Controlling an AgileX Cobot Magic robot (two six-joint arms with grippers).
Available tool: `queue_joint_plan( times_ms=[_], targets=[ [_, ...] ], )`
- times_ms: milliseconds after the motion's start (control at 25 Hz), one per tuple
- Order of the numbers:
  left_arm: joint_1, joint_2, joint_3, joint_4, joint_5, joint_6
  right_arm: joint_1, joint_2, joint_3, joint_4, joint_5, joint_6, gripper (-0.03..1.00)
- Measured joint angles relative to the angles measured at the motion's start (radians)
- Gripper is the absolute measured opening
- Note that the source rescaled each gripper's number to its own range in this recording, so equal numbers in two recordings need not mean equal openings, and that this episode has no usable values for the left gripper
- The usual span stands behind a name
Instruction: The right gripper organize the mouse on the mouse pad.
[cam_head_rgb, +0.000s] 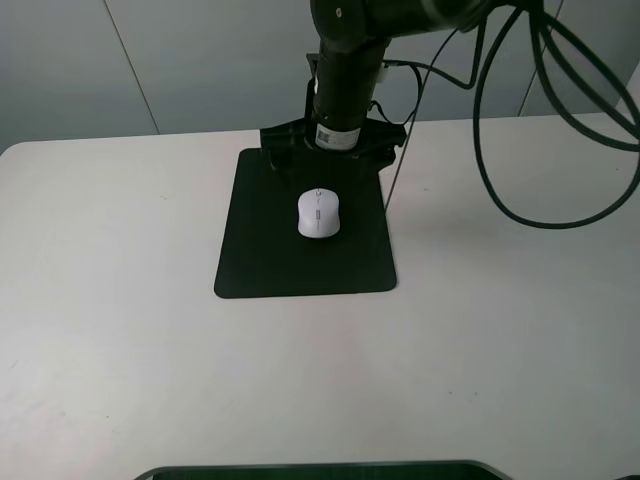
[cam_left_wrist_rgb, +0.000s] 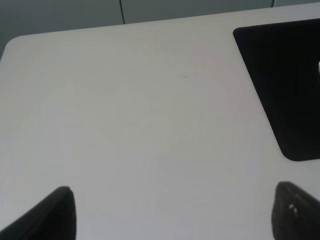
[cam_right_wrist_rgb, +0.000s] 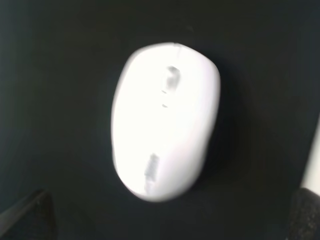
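The white mouse (cam_head_rgb: 318, 214) lies in the middle of the black mouse pad (cam_head_rgb: 262, 255) on the white table. My right gripper (cam_head_rgb: 331, 158) hangs over the pad's far edge, just behind the mouse, with its jaws spread wide and holding nothing. In the right wrist view the mouse (cam_right_wrist_rgb: 165, 130) fills the centre on the pad (cam_right_wrist_rgb: 50, 75), and the right gripper (cam_right_wrist_rgb: 165, 222) shows only its two fingertips (cam_right_wrist_rgb: 25, 217) in the corners, clear of the mouse. My left gripper (cam_left_wrist_rgb: 172, 215) is open and empty over bare table, with the pad's corner (cam_left_wrist_rgb: 285, 75) off to one side.
Black cables (cam_head_rgb: 560, 215) loop down from the right arm over the table's back right. A dark object (cam_head_rgb: 320, 470) runs along the front edge. The table (cam_head_rgb: 120, 300) ends at a grey wall behind the pad.
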Motion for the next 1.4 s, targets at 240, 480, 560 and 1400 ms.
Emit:
queue_joint_plan(
  times_ms=[240,480,560,1400],
  targets=[
    [0.000,0.000,0.000,0.000,0.000,0.000,-0.104,-0.183,0.242,0.040,0.010,-0.059,0.99],
    [0.000,0.000,0.000,0.000,0.000,0.000,-0.244,-0.400,0.485,0.063,0.008,-0.102,0.99],
    [0.000,0.000,0.000,0.000,0.000,0.000,-0.293,-0.473,0.549,0.063,0.008,-0.116,0.99],
    [0.000,0.000,0.000,0.000,0.000,0.000,-0.602,-1.292,0.876,0.078,0.177,-0.273,0.99]
  ],
)
